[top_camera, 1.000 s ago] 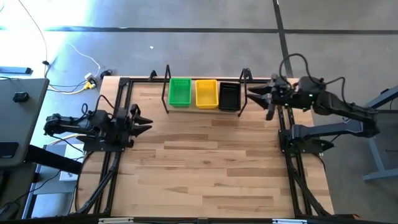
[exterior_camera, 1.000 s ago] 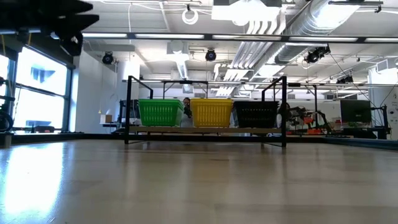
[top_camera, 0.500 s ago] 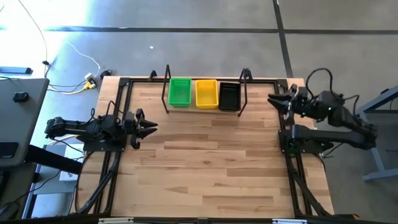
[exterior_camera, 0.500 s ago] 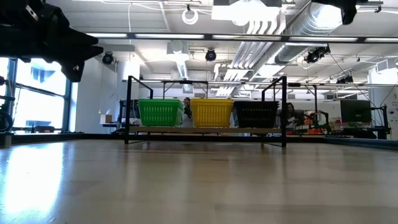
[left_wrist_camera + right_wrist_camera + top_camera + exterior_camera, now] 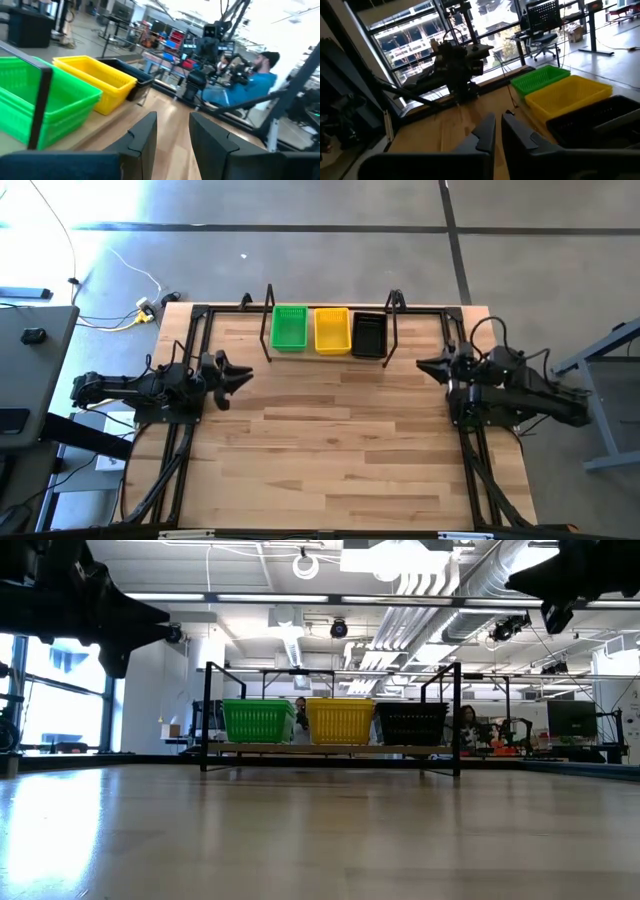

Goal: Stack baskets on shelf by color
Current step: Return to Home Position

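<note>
High view: green [image 5: 289,328], yellow [image 5: 332,330] and black plastic mesh baskets [image 5: 368,335] sit side by side on the low wooden shelf [image 5: 330,352], long sides running front to back. Left pincer [image 5: 238,377] and right pincer [image 5: 425,366] hold nothing, fingers slightly apart. Stack counts stay hidden.

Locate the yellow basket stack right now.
In the high view the yellow basket stack sits mid-shelf at the table's far edge, between the green stack and the black stack.

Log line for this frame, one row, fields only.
shelf: green | yellow | black; left gripper: empty; right gripper: empty
</note>
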### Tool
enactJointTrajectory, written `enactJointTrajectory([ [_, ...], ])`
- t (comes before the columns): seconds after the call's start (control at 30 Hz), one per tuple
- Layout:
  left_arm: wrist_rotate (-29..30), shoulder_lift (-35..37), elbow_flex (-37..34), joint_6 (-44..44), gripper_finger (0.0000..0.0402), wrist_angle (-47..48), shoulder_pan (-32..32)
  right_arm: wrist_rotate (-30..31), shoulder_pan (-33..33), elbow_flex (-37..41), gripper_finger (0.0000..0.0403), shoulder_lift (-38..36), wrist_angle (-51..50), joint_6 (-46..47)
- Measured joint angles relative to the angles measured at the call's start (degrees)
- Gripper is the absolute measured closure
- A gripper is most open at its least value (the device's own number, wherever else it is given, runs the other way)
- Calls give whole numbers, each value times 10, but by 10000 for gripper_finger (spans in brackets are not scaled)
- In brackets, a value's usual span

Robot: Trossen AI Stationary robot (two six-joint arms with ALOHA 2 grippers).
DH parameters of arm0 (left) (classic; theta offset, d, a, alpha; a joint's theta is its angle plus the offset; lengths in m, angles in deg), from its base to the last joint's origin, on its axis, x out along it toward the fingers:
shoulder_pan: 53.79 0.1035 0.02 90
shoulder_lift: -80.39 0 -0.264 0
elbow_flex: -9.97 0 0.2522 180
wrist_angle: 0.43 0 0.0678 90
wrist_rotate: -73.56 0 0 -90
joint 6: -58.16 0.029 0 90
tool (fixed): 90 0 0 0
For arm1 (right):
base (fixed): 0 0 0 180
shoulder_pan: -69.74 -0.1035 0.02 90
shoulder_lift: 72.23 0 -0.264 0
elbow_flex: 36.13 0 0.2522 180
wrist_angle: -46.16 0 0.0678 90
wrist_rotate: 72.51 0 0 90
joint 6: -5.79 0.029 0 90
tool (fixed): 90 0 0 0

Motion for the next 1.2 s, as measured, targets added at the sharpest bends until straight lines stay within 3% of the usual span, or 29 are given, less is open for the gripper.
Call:
enactJointTrajectory([
  [0.27,24,0,0,37,298,0,0,-25,0,55,397,-7,22,16],
  [0.53,24,0,0,39,298,0,0,-47,0,119,402,-7,105,26],
  [0.8,24,0,0,39,298,0,0,-55,0,157,402,-7,109,48],
  [1.07,24,0,1,39,298,0,0,-54,0,172,403,-7,108,45],
  [1.2,23,0,1,39,298,0,0,-17,0,173,403,-2,104,77],
])
